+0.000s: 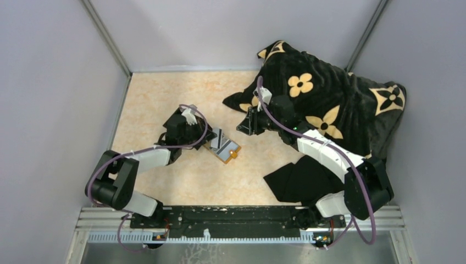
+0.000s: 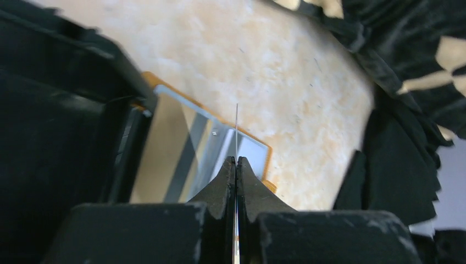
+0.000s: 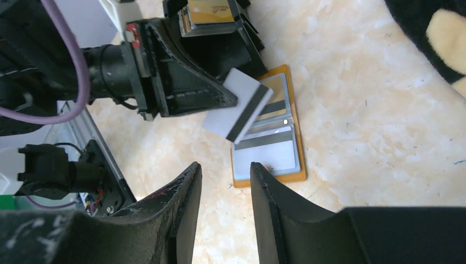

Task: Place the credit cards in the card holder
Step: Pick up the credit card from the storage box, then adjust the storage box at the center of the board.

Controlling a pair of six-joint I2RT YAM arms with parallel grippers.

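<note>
My left gripper (image 3: 233, 100) is shut on a pale grey credit card (image 3: 235, 113) with a black stripe, held tilted just above the card holder (image 3: 269, 179). In the left wrist view that card (image 2: 236, 129) shows edge-on, rising from the closed left gripper (image 2: 236, 160). The orange-tan card holder (image 1: 233, 153) lies open and flat on the table, with grey-blue cards (image 3: 272, 155) tucked into its pockets. My right gripper (image 3: 225, 168) hangs open and empty a little back from the holder, near its short edge; in the top view the right gripper (image 1: 245, 125) is right of the holder.
A black open box (image 3: 242, 33) with a stack of cards, a golden one (image 3: 211, 12) on top, stands behind the left gripper. A black flowered cloth (image 1: 329, 104) covers the back right of the table, and a black flap (image 1: 299, 179) lies at the front right.
</note>
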